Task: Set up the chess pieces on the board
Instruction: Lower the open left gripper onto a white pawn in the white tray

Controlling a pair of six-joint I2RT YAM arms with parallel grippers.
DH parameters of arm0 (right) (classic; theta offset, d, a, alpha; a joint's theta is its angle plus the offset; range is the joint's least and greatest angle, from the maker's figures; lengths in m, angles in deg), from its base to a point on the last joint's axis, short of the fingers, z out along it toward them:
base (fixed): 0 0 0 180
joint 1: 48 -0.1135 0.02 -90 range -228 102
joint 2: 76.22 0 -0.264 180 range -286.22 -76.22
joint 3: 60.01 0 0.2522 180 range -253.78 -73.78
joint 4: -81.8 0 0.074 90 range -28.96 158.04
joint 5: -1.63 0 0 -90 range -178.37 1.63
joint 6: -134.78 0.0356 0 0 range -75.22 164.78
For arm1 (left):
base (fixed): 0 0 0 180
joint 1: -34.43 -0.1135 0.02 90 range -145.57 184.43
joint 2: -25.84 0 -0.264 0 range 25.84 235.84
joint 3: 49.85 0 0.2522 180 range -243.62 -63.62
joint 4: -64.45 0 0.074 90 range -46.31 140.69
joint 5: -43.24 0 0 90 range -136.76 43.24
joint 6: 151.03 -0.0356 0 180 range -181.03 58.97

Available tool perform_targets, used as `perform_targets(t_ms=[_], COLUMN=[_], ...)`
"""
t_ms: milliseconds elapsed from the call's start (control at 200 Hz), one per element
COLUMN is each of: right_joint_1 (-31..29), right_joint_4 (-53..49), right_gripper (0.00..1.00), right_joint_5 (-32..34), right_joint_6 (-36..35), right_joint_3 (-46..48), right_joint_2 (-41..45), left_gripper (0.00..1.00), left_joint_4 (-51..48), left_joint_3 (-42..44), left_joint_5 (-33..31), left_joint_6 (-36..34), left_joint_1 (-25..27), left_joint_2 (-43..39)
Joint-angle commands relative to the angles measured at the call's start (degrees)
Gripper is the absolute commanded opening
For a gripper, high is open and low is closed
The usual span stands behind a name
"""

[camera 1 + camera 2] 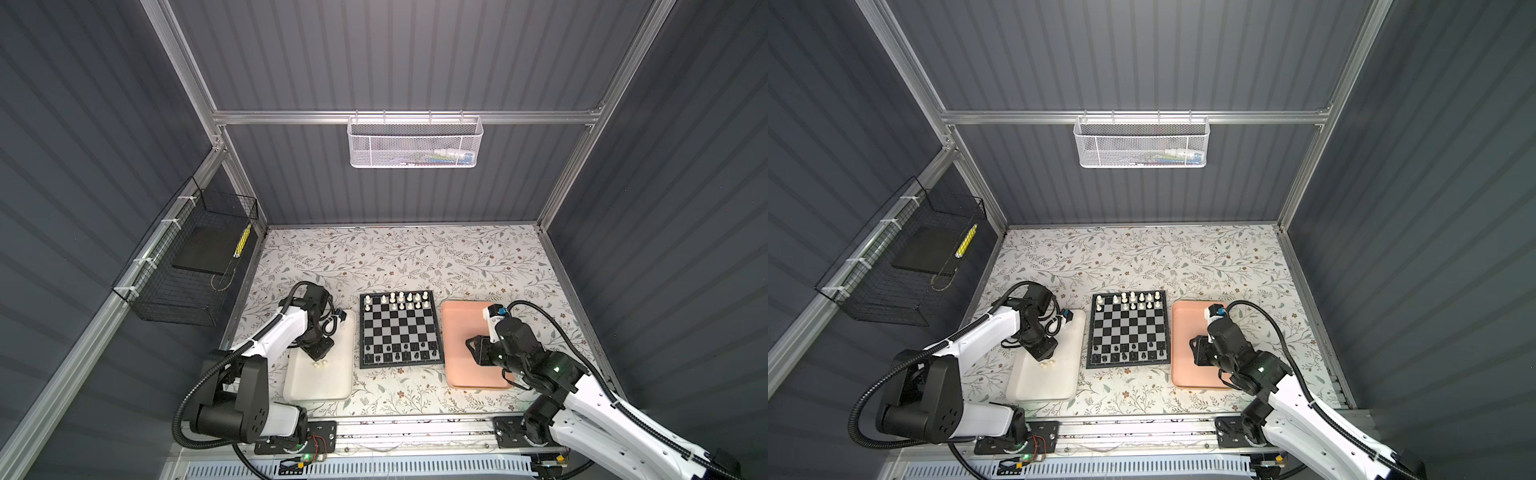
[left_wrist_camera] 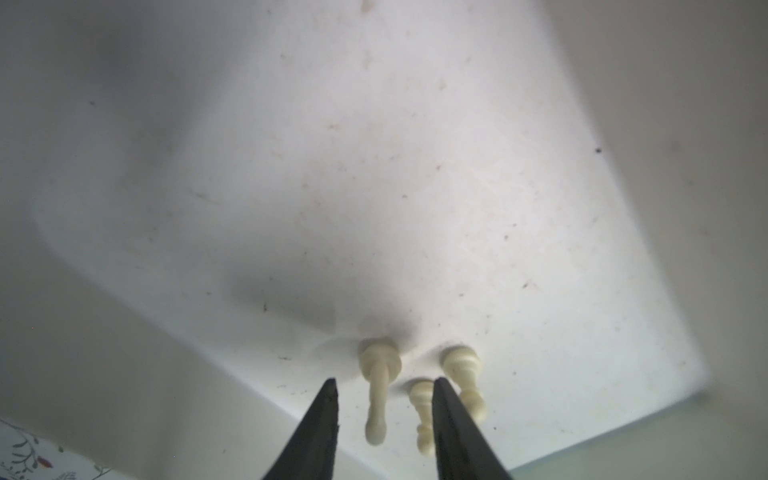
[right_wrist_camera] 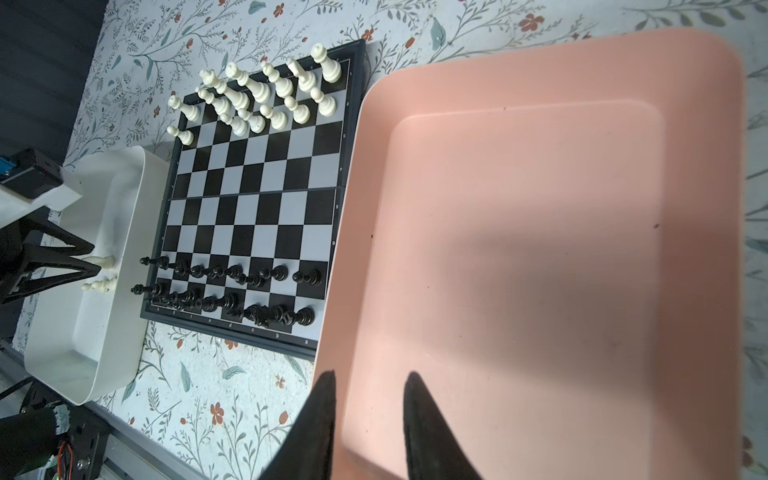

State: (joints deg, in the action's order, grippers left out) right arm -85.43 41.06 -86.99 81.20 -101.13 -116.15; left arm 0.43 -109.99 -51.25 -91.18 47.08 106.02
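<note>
left fingers [image 2: 320, 436] apart around a white pawn [image 2: 376, 395] in the white tray [image 2: 374, 166] beside the board [image 1: 399, 328]: pick step. right fingers [image 3: 320, 424] apart, empty. next: pinch, lift.

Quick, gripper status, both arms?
Left gripper: open around a cream chess piece, not gripping it.
Right gripper: open, empty, above the salmon-pink tray.

Only the board [image 3: 286, 208] has anything I can read, seen from the right wrist. Small pale letters a, b, c, d, e run along the rim edge nearest the right jaws. Digits 3, 4, 5, 6 climb the rim beside the pink tray [image 3: 540, 70], away from those jaws.
</note>
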Motion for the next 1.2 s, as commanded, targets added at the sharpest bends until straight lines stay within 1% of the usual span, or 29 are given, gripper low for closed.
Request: perform_targets(t_ms=[0,220,430,660,995,1196], right_joint_1=[0.1,0.2,0.1,0.2,0.1,0.2], right_joint_4=[0.4,0.8,0.8,1.4,1.7,1.8], right_gripper=[0.31,0.31,0.31,0.31,0.31,0.31], right_joint_5=[-0.3,-0.4,-0.5,-0.5,-0.6,-0.7], right_joint_6=[-0.4,-0.3,-0.3,-0.4,-0.8,-0.9], right_joint_3=[0.6,0.6,0.9,1.1,0.5,0.2], right_joint_2=[0.1,-0.2,-0.2,-0.6,-1.7,-2.0], left_gripper=[0.39,0.38,0.34,0.34,0.24,0.21], left_joint_4=[-0.7,-0.9,-0.8,-0.3,0.1,-0.3], left_joint_3=[0.4,0.3,0.3,0.6,1.0,0.7], left_joint_5=[0.2,-0.1,-0.1,-0.3,-0.3,-0.4], left_joint_6=[0.6,0.5,0.4,0.5,0.1,-0.1], left_joint_1=[-0.4,-0.5,-0.7,-1.0,-1.3,-1.3], left_joint_2=[0.1,0.1,0.8,1.2,1.5,1.5])
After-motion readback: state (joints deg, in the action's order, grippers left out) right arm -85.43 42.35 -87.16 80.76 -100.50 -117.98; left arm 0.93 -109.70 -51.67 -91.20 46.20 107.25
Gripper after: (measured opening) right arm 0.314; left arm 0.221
